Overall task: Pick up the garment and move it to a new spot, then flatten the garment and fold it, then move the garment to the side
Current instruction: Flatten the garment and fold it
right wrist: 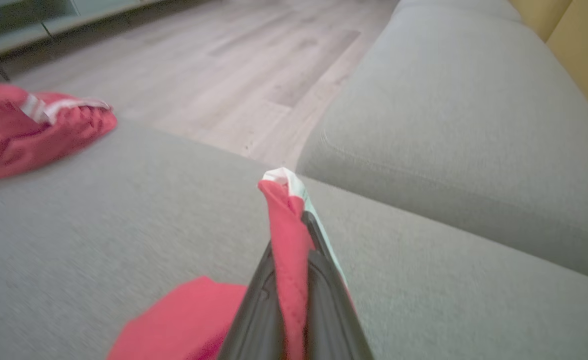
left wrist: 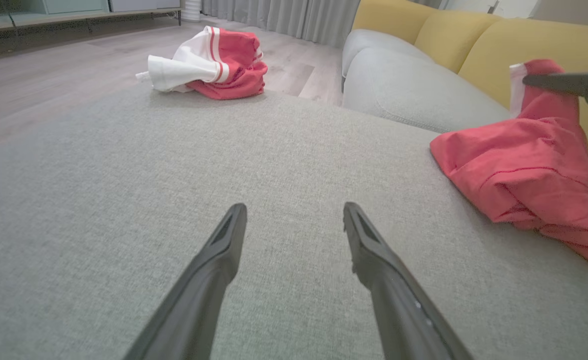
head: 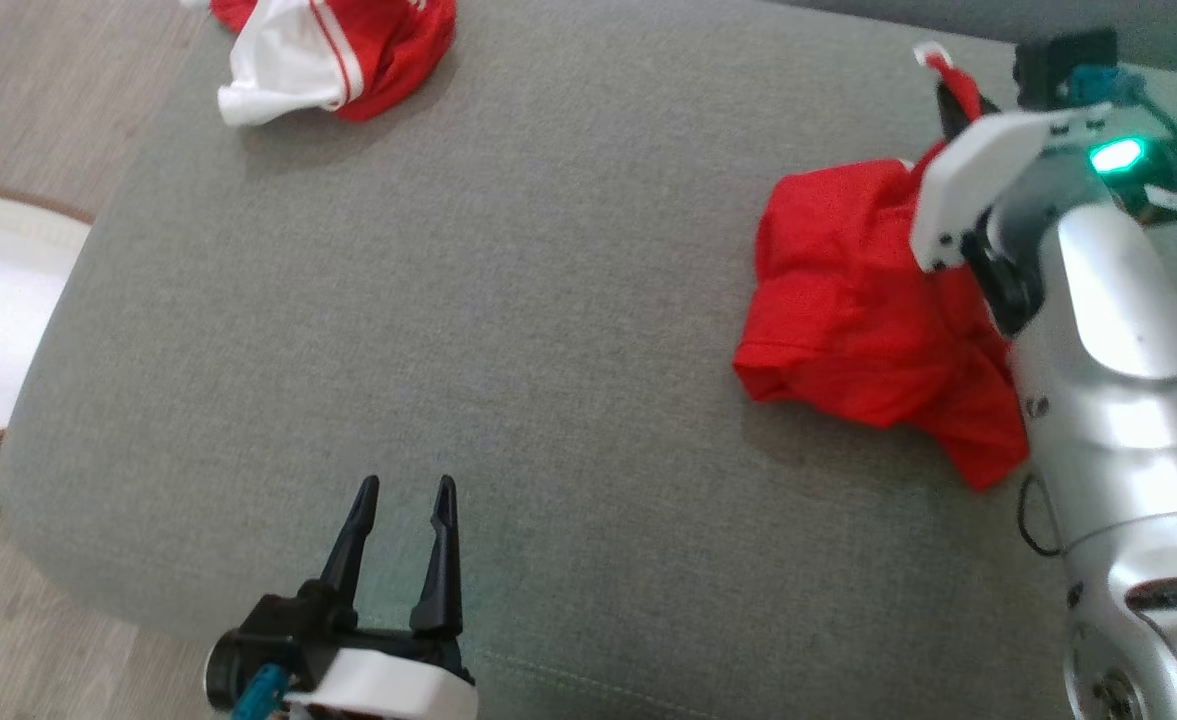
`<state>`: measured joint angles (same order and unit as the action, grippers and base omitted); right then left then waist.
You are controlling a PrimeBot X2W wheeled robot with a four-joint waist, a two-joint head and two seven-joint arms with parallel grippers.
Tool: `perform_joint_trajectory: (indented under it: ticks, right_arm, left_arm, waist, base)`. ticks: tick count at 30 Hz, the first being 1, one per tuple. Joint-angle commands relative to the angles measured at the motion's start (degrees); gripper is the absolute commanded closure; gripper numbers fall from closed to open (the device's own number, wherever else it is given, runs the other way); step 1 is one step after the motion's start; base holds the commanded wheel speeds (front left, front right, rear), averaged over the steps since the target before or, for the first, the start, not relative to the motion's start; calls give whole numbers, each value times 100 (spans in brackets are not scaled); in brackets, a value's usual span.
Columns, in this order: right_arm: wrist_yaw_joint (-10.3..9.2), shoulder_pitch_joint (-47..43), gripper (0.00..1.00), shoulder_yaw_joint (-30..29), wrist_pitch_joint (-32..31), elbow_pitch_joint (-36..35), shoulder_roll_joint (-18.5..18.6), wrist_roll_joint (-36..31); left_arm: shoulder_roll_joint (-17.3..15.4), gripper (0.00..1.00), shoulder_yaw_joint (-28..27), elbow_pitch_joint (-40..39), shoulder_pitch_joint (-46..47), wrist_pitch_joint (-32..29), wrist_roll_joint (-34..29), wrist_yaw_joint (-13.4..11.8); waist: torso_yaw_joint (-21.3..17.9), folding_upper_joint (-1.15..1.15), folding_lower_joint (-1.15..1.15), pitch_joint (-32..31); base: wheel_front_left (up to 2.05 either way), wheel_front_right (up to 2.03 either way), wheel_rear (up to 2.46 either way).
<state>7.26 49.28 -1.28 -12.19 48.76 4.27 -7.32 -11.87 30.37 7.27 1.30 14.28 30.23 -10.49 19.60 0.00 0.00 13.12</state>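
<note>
The garment, a red heap, lies at the cushion's right edge, toward its far side. The right gripper is clamped tight on a white-edged fold of it, with the cloth pinched between the fingers and poking out past the tips. That fold stands raised above the cushion while the bulk rests on it, so the grip looks deliberately taken at an edge. An edge should let the rest hang and open out when lifted, rather than come up as a ball (a pinch in the middle of the heap would likely do the opposite). The step in hand seems to be the first one, the pick-up. The carry to a new spot, the flattening and the fold are all to come.

The left gripper hovers wide and empty over the cushion's near edge, fingers pointing across its bare middle. It appears parked there to keep clear of the lift and to be at hand for a second corner when spreading starts. The cushion's middle is the likely new spot. A second, red-and-white heap sits at the cushion's far left corner, well apart, and the carry should stop short of it.
</note>
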Motion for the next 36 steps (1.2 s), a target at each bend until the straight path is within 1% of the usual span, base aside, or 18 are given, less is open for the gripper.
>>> perform_joint_trajectory:
  ticks: [1, 5, 9, 12, 15, 18, 21, 22, 27, 30, 32, 36]
  right_arm:
    - [23, 389, 100, 393, 214, -219, -134, 432]
    - [23, 641, 100, 1181, 495, -473, -137, 1377]
    - [23, 650, 100, 1738, 753, -950, -138, 2158]
    - [23, 388, 100, 2008, 923, -1394, -138, 2488]
    - [23, -264, 100, 2151, 1019, -1880, -138, 2705]
    - [23, -1208, 100, 2158, 1011, -2284, -138, 2745]
    - [23, -2281, 100, 1977, 986, -2647, -138, 2679]
    - [23, -2281, 100, 1977, 986, -2647, -138, 2679]
    - [23, -3705, 100, 1448, 1089, -3129, -139, 2631]
    - [23, -4251, 100, 1107, 1270, -3211, -139, 2544]
    - [23, -4512, 100, 948, 1376, -3156, -139, 2614]
    - [23, -4705, 100, 744, 1595, -2918, -139, 2525]
  left_arm:
    - [-57, 0, -240, -119, 221, 69, -49, 29]
    - [-134, 0, -294, -118, 204, 70, -70, 22]
    - [-209, 0, -346, -203, 134, 51, -81, -60]
    - [-290, 0, -406, -260, 52, 38, -62, -109]
    - [-362, 0, -450, -323, -57, 15, -43, -167]
    - [-428, 0, -504, -406, -179, -11, -16, -241]
    - [-487, 0, -528, -484, -270, -49, -3, -293]
    - [-487, 0, -528, -484, -270, -49, -3, -293]
    - [-572, 0, -548, -669, -420, -149, -4, -412]
    - [-610, 0, -541, -715, -492, -190, 3, -442]
    - [-622, 0, -532, -738, -528, -207, 6, -460]
    - [-654, 0, -535, -760, -560, -226, 29, -464]
  waist:
    - [-116, 0, 0, -132]
    - [-314, 0, 0, -282]
    - [-549, 0, 0, -443]
    - [-759, 0, 0, -572]
    - [-961, 0, 0, -741]
    - [-1156, 0, 0, -878]
    - [-1295, 0, 0, -975]
    - [-1295, 0, 0, -975]
    - [-1482, 0, 0, -1080]
    - [-1551, 0, 0, -1128]
    - [-1580, 0, 0, -1143]
    - [-1621, 0, 0, -1149]
  base:
    - [0, 0, 0]
    - [0, 0, 0]
    - [0, 0, 0]
    - [0, 0, 0]
    - [0, 0, 0]
    - [0, 0, 0]
    - [0, 0, 0]
    - [0, 0, 0]
    - [0, 0, 0]
    - [0, 0, 0]
    - [0, 0, 0]
    - [0, 0, 0]
